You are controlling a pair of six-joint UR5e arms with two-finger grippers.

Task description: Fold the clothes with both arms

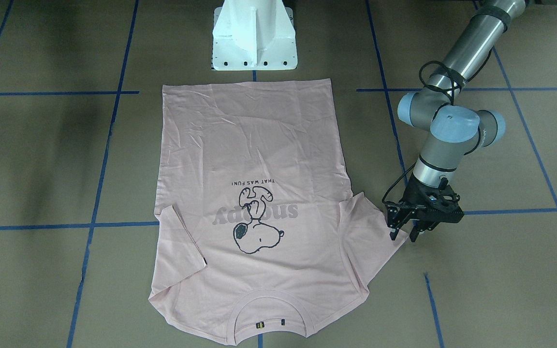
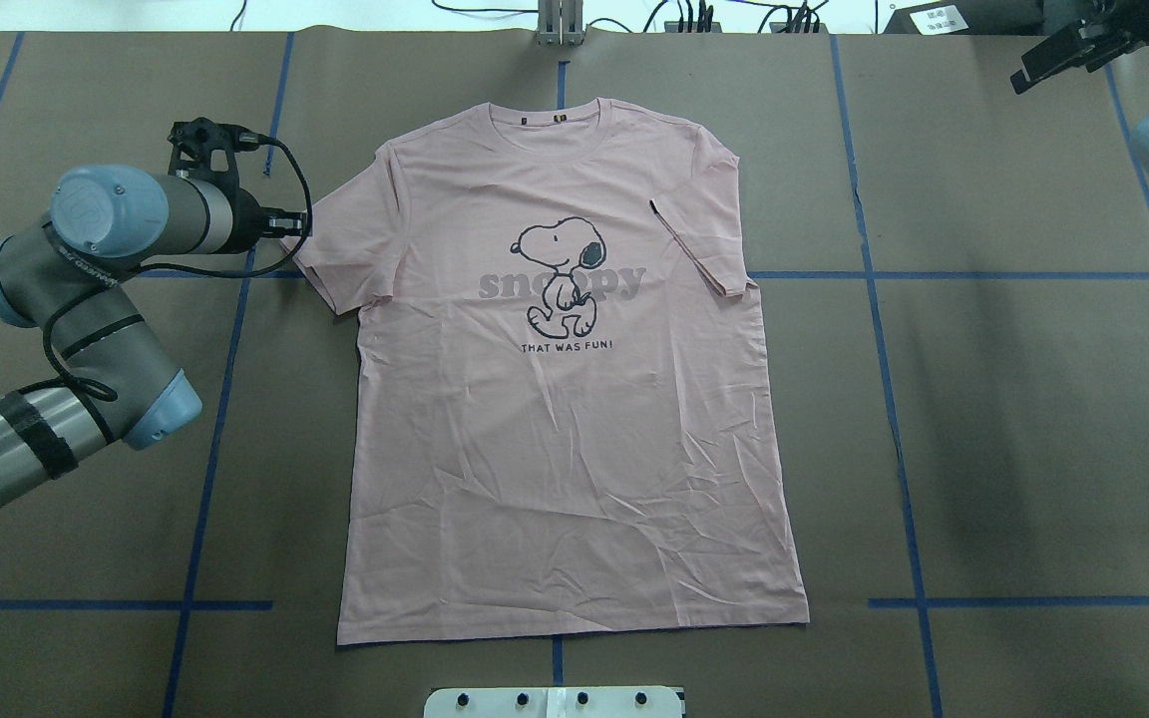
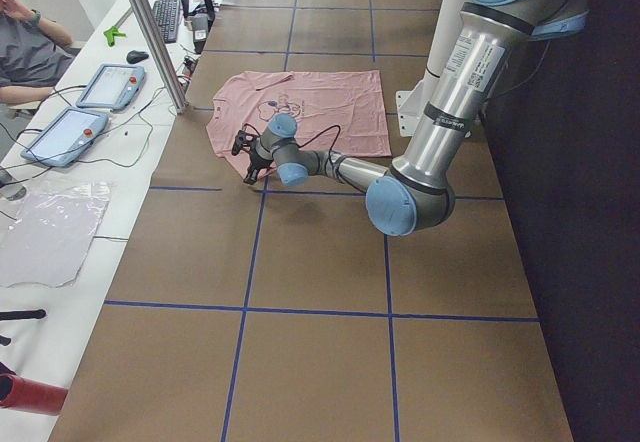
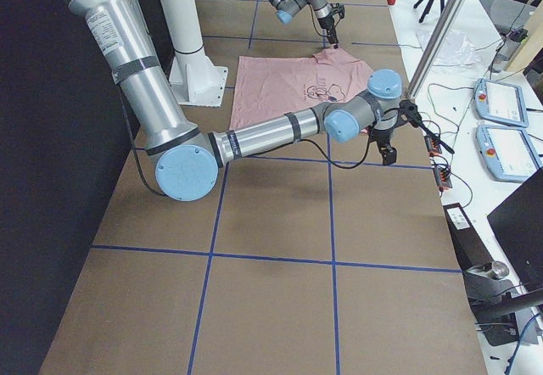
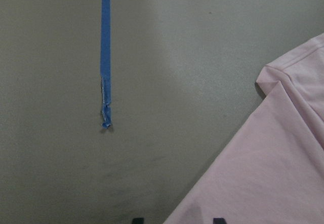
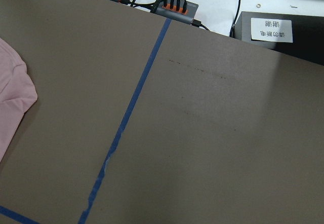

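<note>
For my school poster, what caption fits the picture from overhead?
A pink Snoopy T-shirt lies flat, print up, with the half-open left gripper at the edge of one sleeve.

Even overhead light. Soft broad shadows on table (image 1: 41,121) in front-facing view; white pedestal (image 1: 254,38) slightly blown out. Left wrist view dimmer, soft. Side views black past table edge.
</note>
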